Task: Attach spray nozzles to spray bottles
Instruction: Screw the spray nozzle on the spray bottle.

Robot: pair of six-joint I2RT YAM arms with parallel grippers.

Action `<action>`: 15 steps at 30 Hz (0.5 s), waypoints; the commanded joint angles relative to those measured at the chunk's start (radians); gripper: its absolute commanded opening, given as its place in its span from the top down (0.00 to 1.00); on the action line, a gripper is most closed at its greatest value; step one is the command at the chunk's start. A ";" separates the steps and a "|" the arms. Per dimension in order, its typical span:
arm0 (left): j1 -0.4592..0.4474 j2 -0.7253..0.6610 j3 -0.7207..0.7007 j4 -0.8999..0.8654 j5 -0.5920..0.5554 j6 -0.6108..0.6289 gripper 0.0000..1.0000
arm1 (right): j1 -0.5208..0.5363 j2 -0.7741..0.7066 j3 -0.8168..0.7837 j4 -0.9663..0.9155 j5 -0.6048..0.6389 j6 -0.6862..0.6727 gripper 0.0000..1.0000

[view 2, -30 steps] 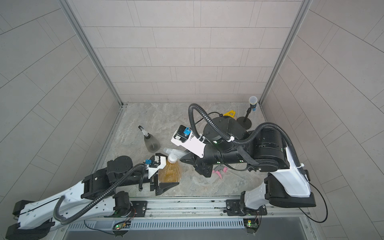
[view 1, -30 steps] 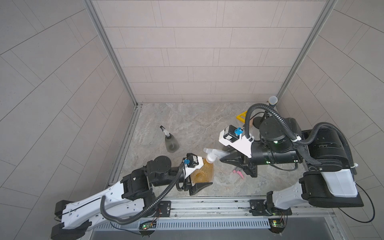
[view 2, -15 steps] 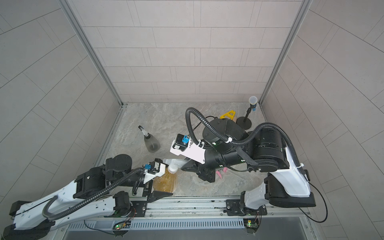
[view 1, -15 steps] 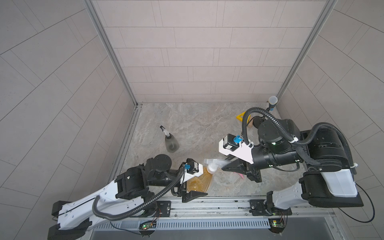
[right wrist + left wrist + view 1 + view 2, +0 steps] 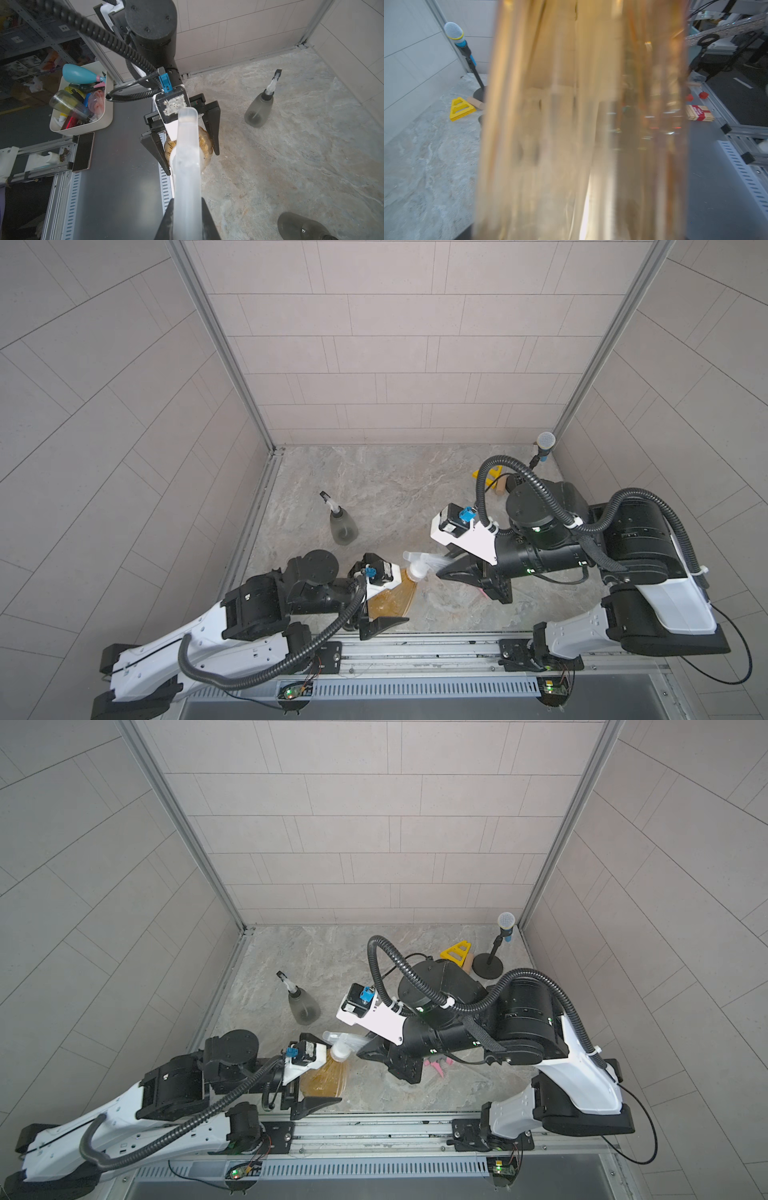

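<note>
The amber spray bottle (image 5: pixel 395 597) (image 5: pixel 324 1077) leans near the table's front edge and fills the left wrist view (image 5: pixel 571 124). My left gripper (image 5: pixel 401 595) (image 5: pixel 192 163) is shut on its body, one finger (image 5: pixel 214 133) on each side. The translucent whitish spray nozzle (image 5: pixel 419 562) (image 5: pixel 345 1042) (image 5: pixel 187 155) has its collar on the amber neck, and my right gripper (image 5: pixel 440 570) (image 5: pixel 187 207) is shut on its head. A grey bottle (image 5: pixel 344 526) (image 5: pixel 258 110) with a white-and-black nozzle fitted stands behind. Another grey bottle (image 5: pixel 301 227) shows at the right wrist view's corner. A pink nozzle part (image 5: pixel 436 1064) lies under the right arm.
A microphone stand (image 5: pixel 545 443) (image 5: pixel 454 33) and a yellow triangular block (image 5: pixel 457 952) sit at the back right corner. Walls close in three sides. Beyond the front rail, a white bin (image 5: pixel 83 104) of bottles and a phone (image 5: pixel 83 151) lie off the table.
The left gripper has drawn the amber bottle toward the front edge and tipped it. The right gripper followed, down and slightly left, still gripping the whitish nozzle.
</note>
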 commanded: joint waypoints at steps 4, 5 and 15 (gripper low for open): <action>-0.003 0.009 0.061 0.153 -0.176 0.004 1.00 | 0.041 0.036 -0.059 -0.033 0.081 0.170 1.00; -0.003 0.019 0.069 0.143 -0.190 0.011 1.00 | 0.047 0.043 -0.052 -0.038 0.099 0.187 1.00; -0.006 0.043 0.089 0.146 -0.356 0.024 1.00 | 0.058 0.010 -0.186 0.108 0.177 0.401 1.00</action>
